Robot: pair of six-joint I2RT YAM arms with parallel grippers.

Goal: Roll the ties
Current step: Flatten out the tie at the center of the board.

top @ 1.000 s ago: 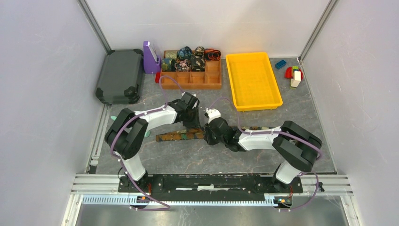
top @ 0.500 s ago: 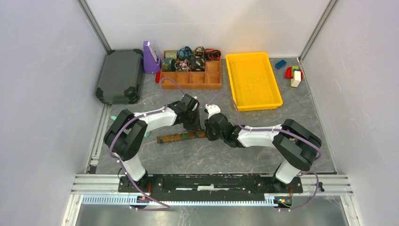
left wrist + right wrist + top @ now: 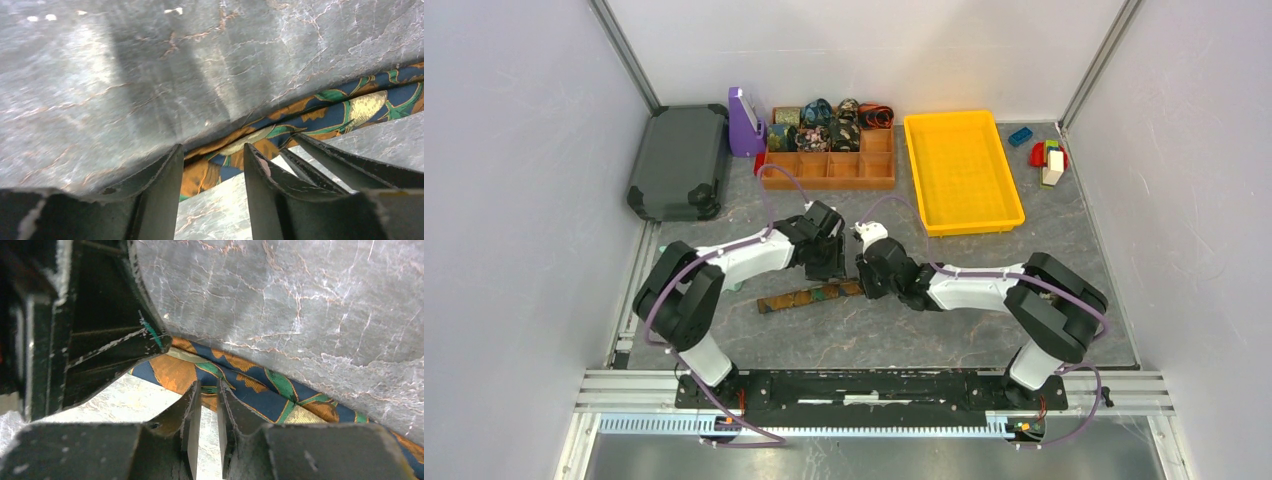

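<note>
Left fingers (image 3: 160, 185) apart, straddling tie (image 3: 310, 112); right fingers (image 3: 182, 412) nearly together, pinching tie edge.

tie (image 3: 809, 296) on table (image 3: 824, 340) centre, organiser (image 3: 829, 170) behind it, tray (image 3: 962, 172) right of organiser, case (image 3: 679, 160) left

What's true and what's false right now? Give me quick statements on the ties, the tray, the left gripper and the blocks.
1. A patterned tie lies stretched out on the table. True.
2. The yellow tray holds rolled ties. False: no tie shows in it; the coils sit in the wooden organiser.
3. The left gripper has its fingers spread, with the tie visible between them. True.
4. The toy blocks sit beside the dark case. False: blocks far right, case far left.
</note>
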